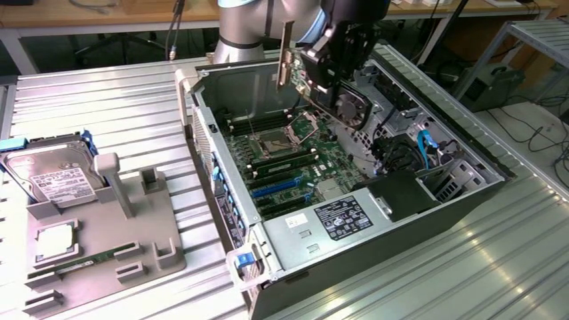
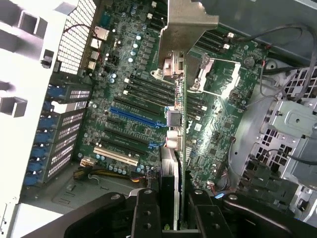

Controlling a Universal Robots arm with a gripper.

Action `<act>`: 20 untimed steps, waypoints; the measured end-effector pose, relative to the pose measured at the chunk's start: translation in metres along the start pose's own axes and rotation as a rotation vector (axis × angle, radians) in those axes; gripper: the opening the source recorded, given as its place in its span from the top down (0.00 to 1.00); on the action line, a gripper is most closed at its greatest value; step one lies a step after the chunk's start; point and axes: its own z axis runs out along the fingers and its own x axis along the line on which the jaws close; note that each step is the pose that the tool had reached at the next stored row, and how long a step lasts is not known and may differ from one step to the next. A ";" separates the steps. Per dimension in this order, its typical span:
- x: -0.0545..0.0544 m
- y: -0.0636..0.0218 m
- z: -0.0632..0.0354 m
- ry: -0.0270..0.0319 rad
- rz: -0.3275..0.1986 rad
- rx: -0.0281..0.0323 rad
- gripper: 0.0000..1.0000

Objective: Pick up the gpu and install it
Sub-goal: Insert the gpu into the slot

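Above the open computer case [image 1: 462, 200], the tool [image 1: 327, 63] was clamped on the gpu [image 1: 348, 107], held tilted and clear of the motherboard [image 1: 294, 163]. The carry-in seemed in hand; seating would call for its edge squared over the blue slot [image 2: 133, 116].

- An open computer case [image 1: 356, 267] lies on its side across the centre and right of the exterior view.
- A green motherboard [image 1: 294, 167] [image 2: 124, 99] covers the case floor, with blue expansion slots [image 1: 276, 189] [image 2: 133, 117] on it.
- A silver power supply [image 1: 342, 217] with a dark label sits at the case's near end.
- Blue cables [image 1: 425, 148] run by the right wall.
- A grey holder [image 1: 106, 253] sits at lower left, on a ribbed metal table [image 1: 116, 100].
- A hard drive [image 1: 53, 172] stands tilted at the holder's far end.
- A square processor [image 1: 58, 240] lies flat on the holder, with a green memory stick [image 1: 84, 263] just below it.
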 end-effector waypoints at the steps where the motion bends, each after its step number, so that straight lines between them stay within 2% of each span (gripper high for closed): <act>1: 0.000 0.0000 0.0000 -0.0008 -0.010 -0.0004 0.73; 20: 0.000 0.0000 0.0000 -0.0125 -0.171 -0.0064 0.73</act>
